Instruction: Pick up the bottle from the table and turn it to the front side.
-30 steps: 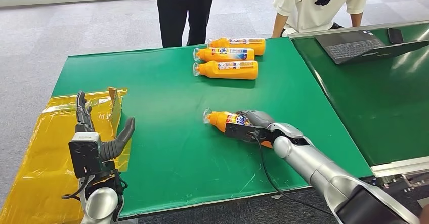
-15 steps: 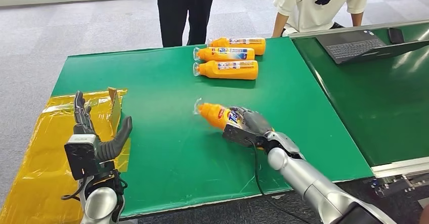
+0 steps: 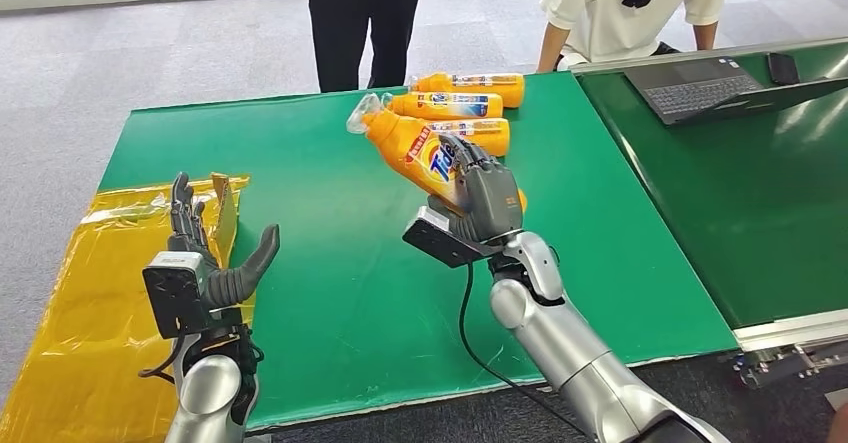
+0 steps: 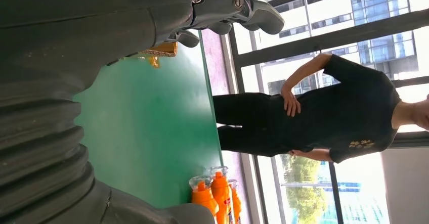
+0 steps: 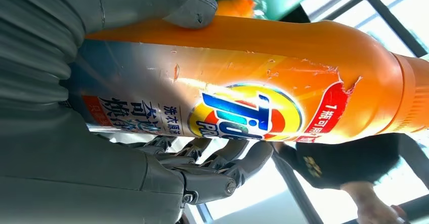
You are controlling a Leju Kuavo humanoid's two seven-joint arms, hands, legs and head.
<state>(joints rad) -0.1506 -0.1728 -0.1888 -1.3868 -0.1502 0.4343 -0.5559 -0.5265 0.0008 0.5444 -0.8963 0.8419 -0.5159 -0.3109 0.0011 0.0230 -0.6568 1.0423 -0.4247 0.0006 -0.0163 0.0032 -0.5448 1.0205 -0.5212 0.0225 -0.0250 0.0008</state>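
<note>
Head view: bottle [image 3: 420,153] lifted, tilted upward.

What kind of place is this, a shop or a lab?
Probably an office-like test lab, not a shop: a green-covered table on grey carpet, an open laptop on the neighbouring table, large windows onto city buildings, and people standing by watching.

We see a glossy orange plastic bottle [image 3: 418,149] with a clear plastic cap; its shiny printed label [image 5: 238,115] is scuffed and torn at the edges. Beside the bottle, the right hand [image 3: 484,199] looks like smooth matt grey plastic. The silver arm [image 3: 580,358] below it has a satin metal sheen. Under the bottle lies a matt green table mat [image 3: 330,263]; left of it, crinkled glossy yellow film [image 3: 75,303].
</note>
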